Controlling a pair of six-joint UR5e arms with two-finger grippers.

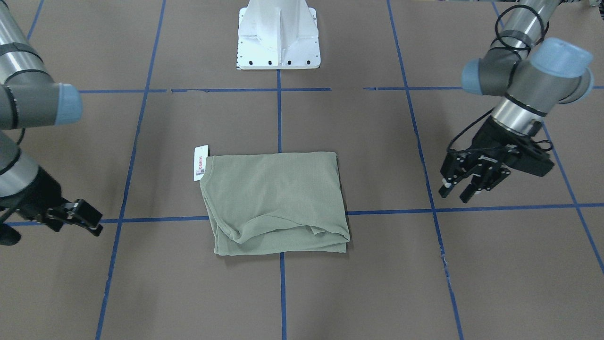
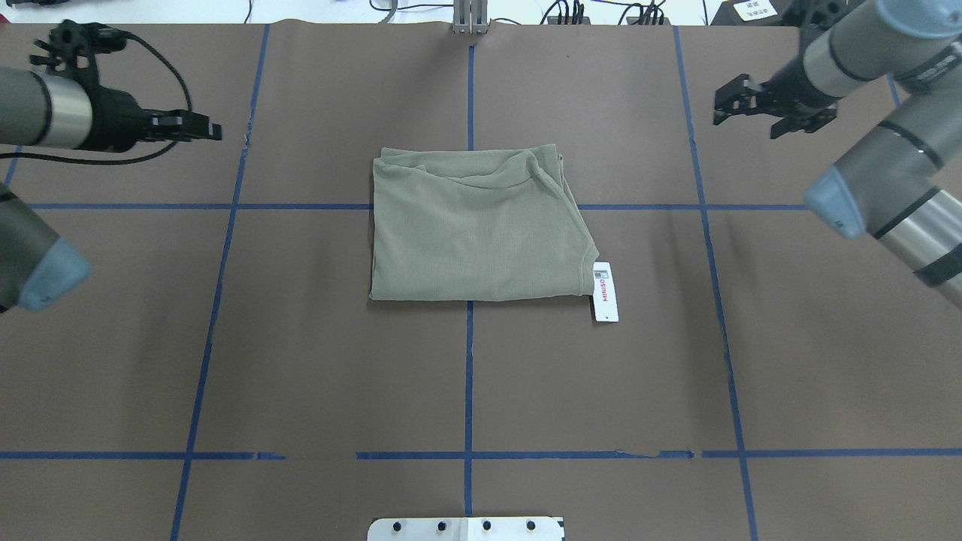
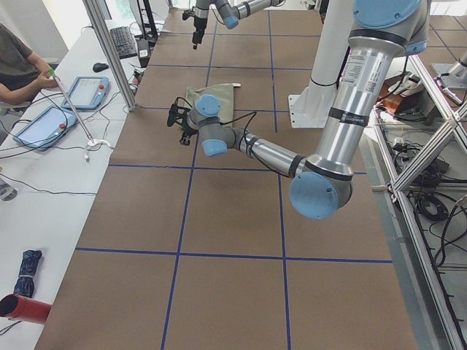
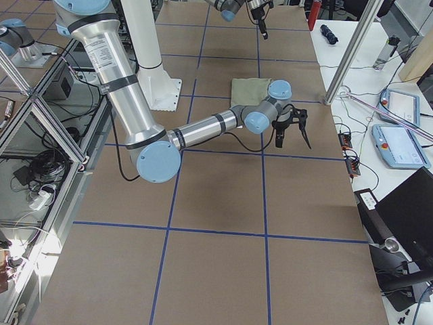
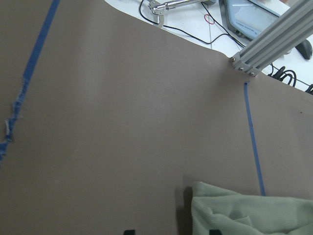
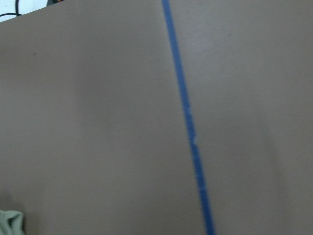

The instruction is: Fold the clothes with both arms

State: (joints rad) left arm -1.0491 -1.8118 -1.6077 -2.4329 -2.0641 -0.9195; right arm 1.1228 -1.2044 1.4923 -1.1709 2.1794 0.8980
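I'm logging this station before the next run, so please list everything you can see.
shirt: one, sage green, folded, at the table's middle.
tag: one, white, at the shirt's collar corner, flat on the table.
table: one, brown top.
tape lines: several, blue, a grid on the table.
base: one, white, at the table's robot-side edge.
tablets: two, grey-blue, on the white desk beside the table.
keyboard: one, black, same desk.
person: one, dark grey top, at that desk.
arms: two, grey and silver, light blue caps, flanking the shirt.
left hand: black, open, clear of the shirt.
right hand: black, open, clear of the shirt.
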